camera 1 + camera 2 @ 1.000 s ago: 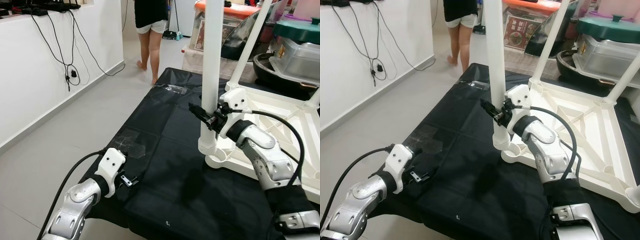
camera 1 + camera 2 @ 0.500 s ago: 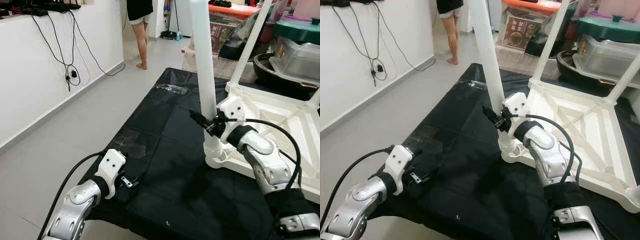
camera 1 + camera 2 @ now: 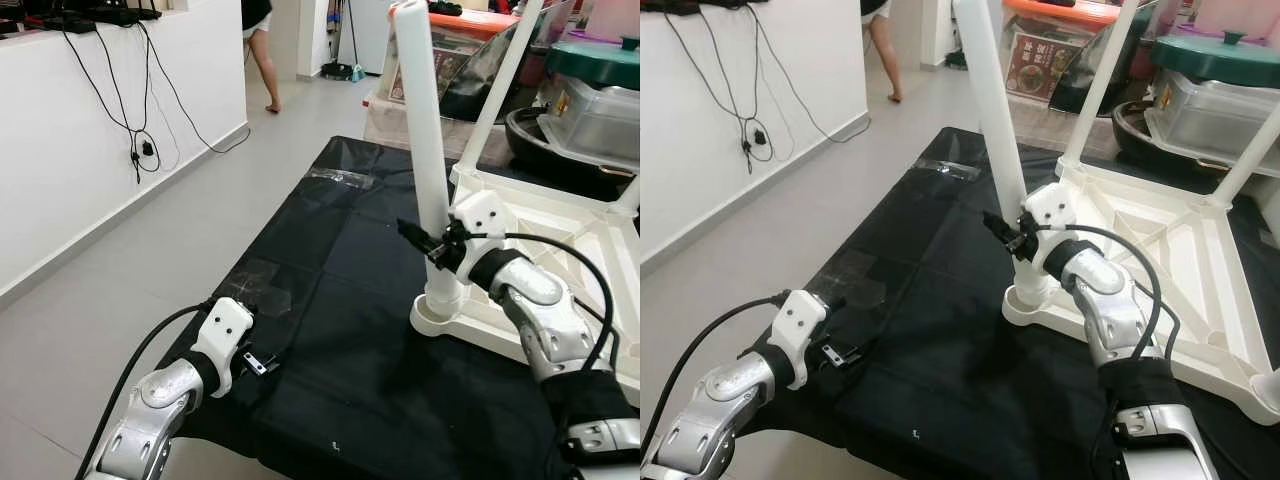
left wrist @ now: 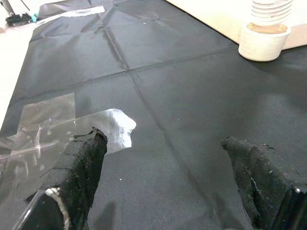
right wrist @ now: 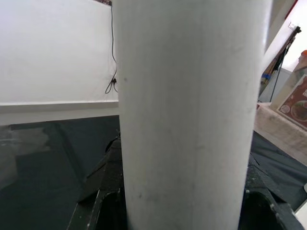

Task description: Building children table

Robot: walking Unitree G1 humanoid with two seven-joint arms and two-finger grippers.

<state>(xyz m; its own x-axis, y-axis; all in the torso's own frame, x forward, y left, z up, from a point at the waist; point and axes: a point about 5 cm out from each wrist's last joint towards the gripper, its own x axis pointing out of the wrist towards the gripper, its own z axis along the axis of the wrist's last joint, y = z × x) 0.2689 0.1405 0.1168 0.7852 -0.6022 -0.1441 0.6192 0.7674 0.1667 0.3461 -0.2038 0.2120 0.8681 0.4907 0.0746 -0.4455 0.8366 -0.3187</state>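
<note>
White plastic, the table leg (image 3: 424, 130) stands in the corner socket (image 3: 437, 318) of the upturned table top (image 3: 1160, 250), leaning slightly toward the robot's left at its upper end. The table top lies underside up on a black cloth (image 3: 330, 290) spread on a raised work table, its ribs showing; two other legs (image 3: 1102, 70) already rise from its far corners.

The right gripper (image 3: 428, 243) is clenched on the table leg a little above the socket; in the right wrist view the leg (image 5: 187, 115) sits close between the two black fingers (image 5: 103, 191). The threaded foot of the leg just above the socket shows in the left wrist view (image 4: 270, 9).

The left gripper (image 4: 163, 177) hovers low over the near edge of the cloth, well apart from the table, jaws spread with nothing between them. Patches of clear tape (image 4: 45, 120) lie on the cloth just beside it.

Beyond the table are storage boxes (image 3: 1230, 95) with lids, one seemingly green. Cables (image 3: 135, 120) hang down the white wall on the left. A person's legs (image 3: 262, 60) show far off on the grey floor.
</note>
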